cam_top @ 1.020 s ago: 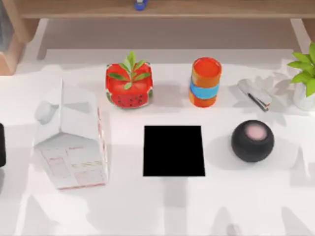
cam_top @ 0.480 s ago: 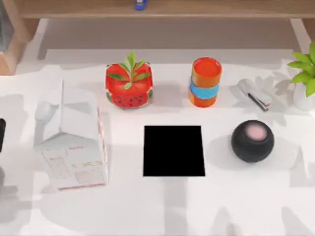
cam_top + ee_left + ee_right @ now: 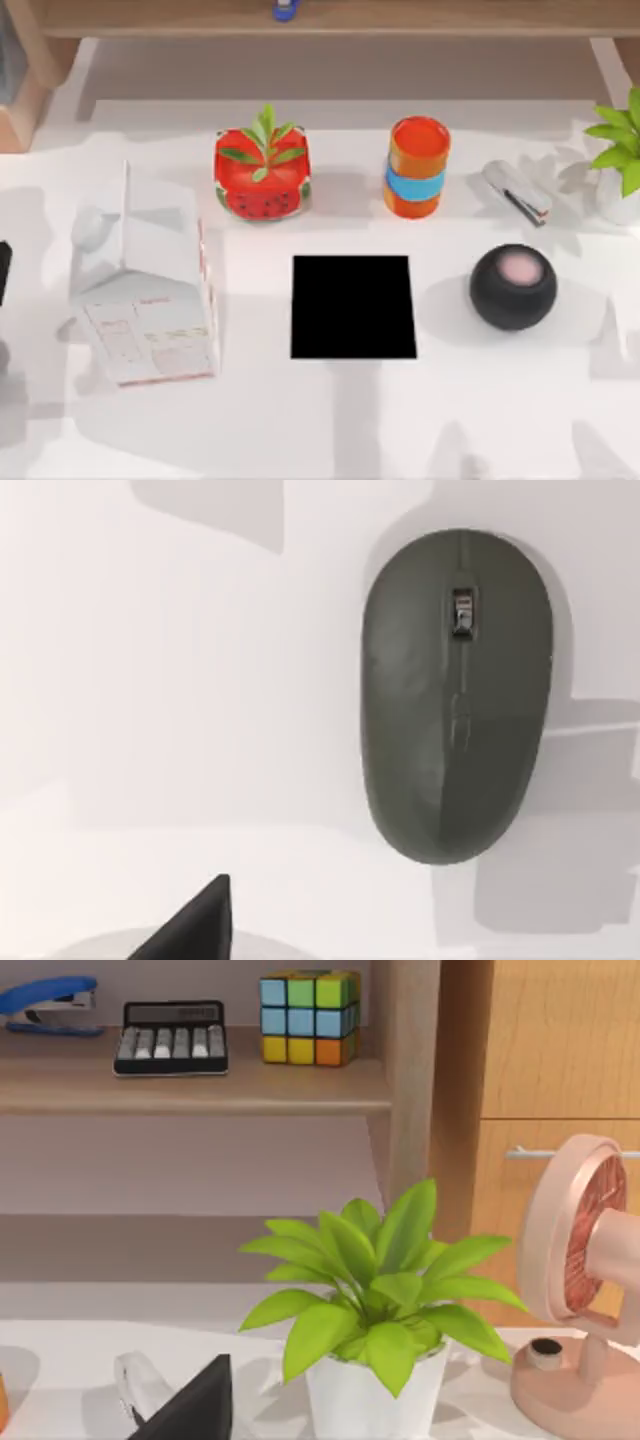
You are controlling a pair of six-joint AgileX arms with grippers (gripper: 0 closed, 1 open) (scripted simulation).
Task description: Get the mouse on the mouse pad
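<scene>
The mouse (image 3: pixel 455 695) is a smooth dark grey-olive oval lying flat on the white table, seen from straight above in the left wrist view. My left gripper (image 3: pixel 195 928) hovers over it, showing as a dark wedge off to the mouse's side, not touching it. The mouse pad (image 3: pixel 353 306) is a plain black square mat in the middle of the table with nothing on it. A thin dark shape (image 3: pixel 3 270) sits at the table's far left edge; what it is I cannot tell. My right gripper (image 3: pixel 195 1408) faces the back right corner.
A white milk carton (image 3: pixel 145 300) lies left of the pad. Behind the pad stand a strawberry-shaped pot (image 3: pixel 262 175) and an orange cup (image 3: pixel 418 167). At the right are a black ball with a pink top (image 3: pixel 513 286), a stapler (image 3: pixel 518 192), a potted plant (image 3: pixel 375 1310) and a pink fan (image 3: pixel 585 1280).
The dark shape at the top view's left edge has shrunk and slid upward. Shadows on the left side of the table have shifted. Everything else is still.
</scene>
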